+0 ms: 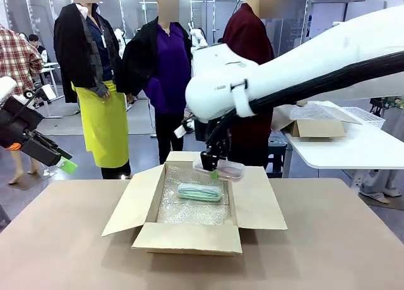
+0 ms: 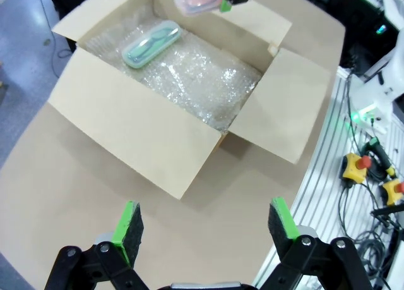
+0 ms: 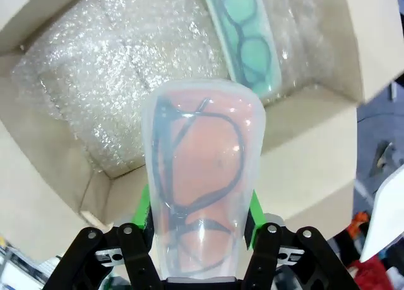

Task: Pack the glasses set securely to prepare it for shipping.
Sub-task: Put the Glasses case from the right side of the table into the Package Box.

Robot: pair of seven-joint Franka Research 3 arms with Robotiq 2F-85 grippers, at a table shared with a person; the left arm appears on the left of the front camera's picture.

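Brown cardboard box (image 1: 252,205), flaps open, is lined with crinkly clear bubble wrap (image 1: 189,213); the mint green oblong glasses case (image 1: 199,192) is laid at its centre. Over the 1 o'clock rim the translucent pink rounded case (image 3: 202,176) is clamped by the right gripper (image 3: 199,208), dark frames inside revealed by its wrist view. At 9 o'clock the left gripper (image 2: 206,220) is spread wide, empty.

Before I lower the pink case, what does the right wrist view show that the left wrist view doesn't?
Right wrist view: dark glasses inside the pink case, gripped at its sides by the right hand. Left wrist view: the box with flaps spread open, and the left hand open above the table. Both: the green case lying on bubble wrap in the box.
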